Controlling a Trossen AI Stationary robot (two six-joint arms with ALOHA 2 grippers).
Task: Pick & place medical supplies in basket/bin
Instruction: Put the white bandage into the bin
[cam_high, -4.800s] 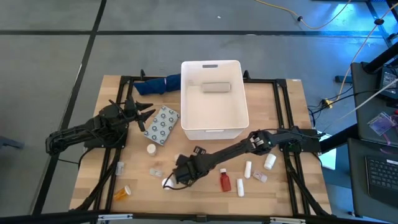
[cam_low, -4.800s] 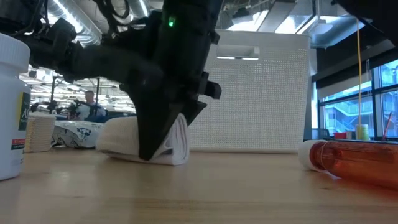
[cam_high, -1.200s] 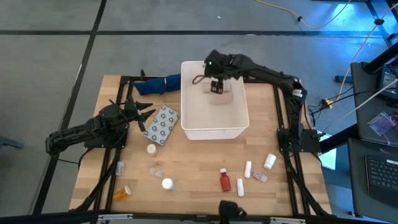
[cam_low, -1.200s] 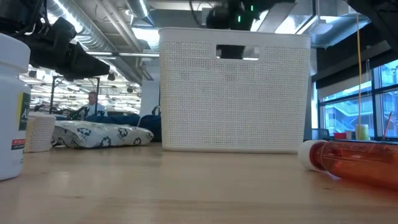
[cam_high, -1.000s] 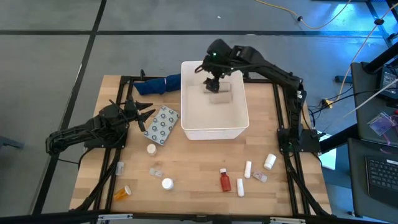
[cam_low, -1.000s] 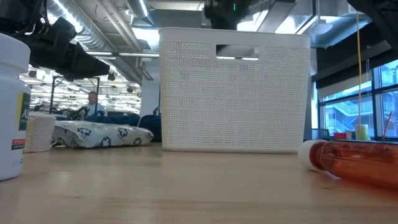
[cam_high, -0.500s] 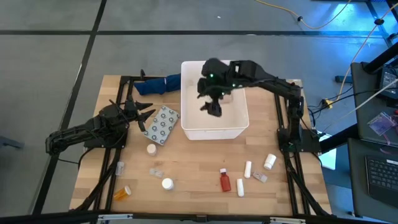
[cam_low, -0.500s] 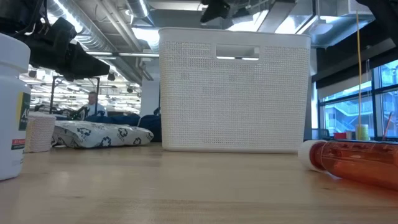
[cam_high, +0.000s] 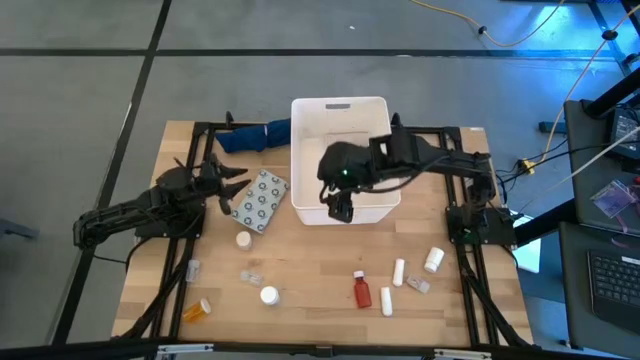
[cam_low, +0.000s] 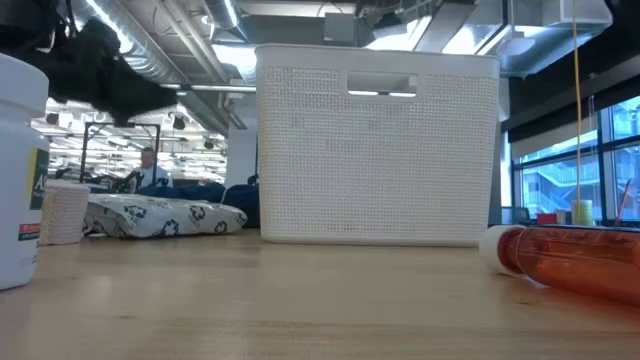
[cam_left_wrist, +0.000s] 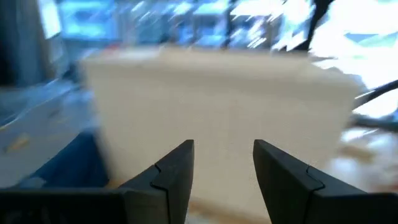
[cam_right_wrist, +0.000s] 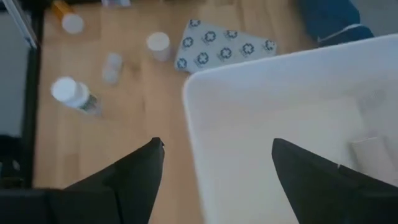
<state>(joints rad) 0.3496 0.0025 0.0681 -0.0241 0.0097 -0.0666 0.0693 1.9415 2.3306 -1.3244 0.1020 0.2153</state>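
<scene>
The white bin (cam_high: 340, 120) stands at the table's far middle; a pale item (cam_right_wrist: 373, 149) lies on its floor. My right gripper (cam_high: 340, 208) hangs open and empty over the bin's near wall (cam_right_wrist: 249, 106). My left gripper (cam_high: 228, 188) is open at the left, beside the grey patterned packet (cam_high: 260, 200), which lies flat on the table. Loose supplies are near the front: a red bottle (cam_high: 361, 290), an orange bottle (cam_high: 197, 310), white bottles (cam_high: 268, 295) and white tubes (cam_high: 399, 271).
A dark blue cloth (cam_high: 255, 135) lies left of the bin at the far edge. Black frame rails (cam_high: 460, 200) run along both sides of the table. Bare wood (cam_high: 310, 260) shows between the bin and the front row of supplies.
My right gripper has travelled from above the bin's far half toward the table's near edge and now hangs over the bin's near wall, still open and empty.
</scene>
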